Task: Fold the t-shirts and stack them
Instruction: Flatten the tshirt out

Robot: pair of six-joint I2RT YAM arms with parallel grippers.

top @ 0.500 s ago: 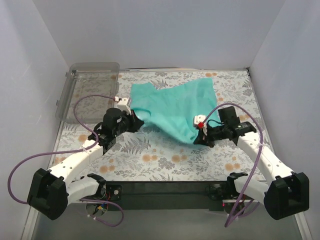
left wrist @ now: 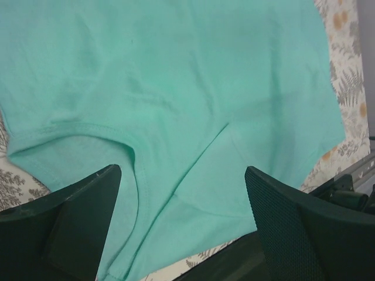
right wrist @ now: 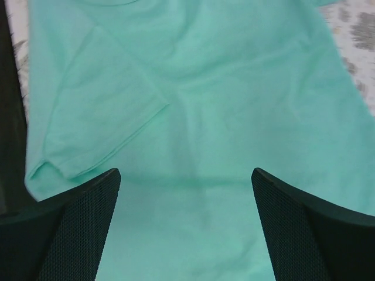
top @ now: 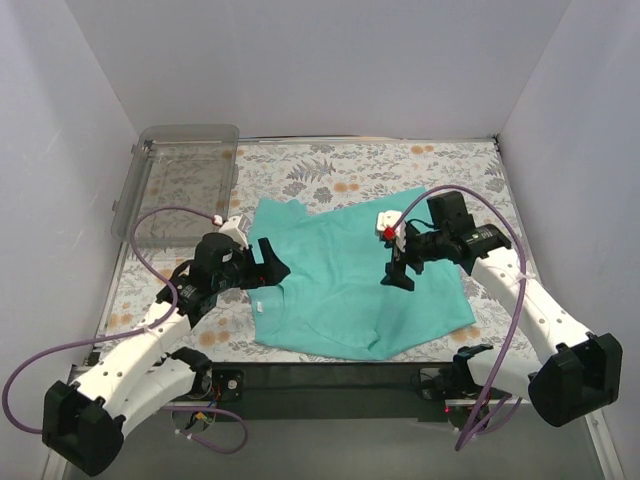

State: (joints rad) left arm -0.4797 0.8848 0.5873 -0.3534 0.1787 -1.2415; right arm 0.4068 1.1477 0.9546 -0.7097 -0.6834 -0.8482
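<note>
Spreading step looks done: the t-shirt [top: 350, 290] lies flat, the first fold is not yet begun.

At 9 o'clock of the cloth the left gripper [top: 272, 262] hangs over what seems the neckline, its fingers apart and holding nothing. The shirt covers the near middle of the table [top: 330, 170]; I judge that its neck points to 9 o'clock and its hem to 3, so the long axis runs left to right. Toward 3 o'clock the right gripper [top: 398, 275] hovers, fingers also apart and empty. Next, both should pinch one long edge and carry it across.
</note>
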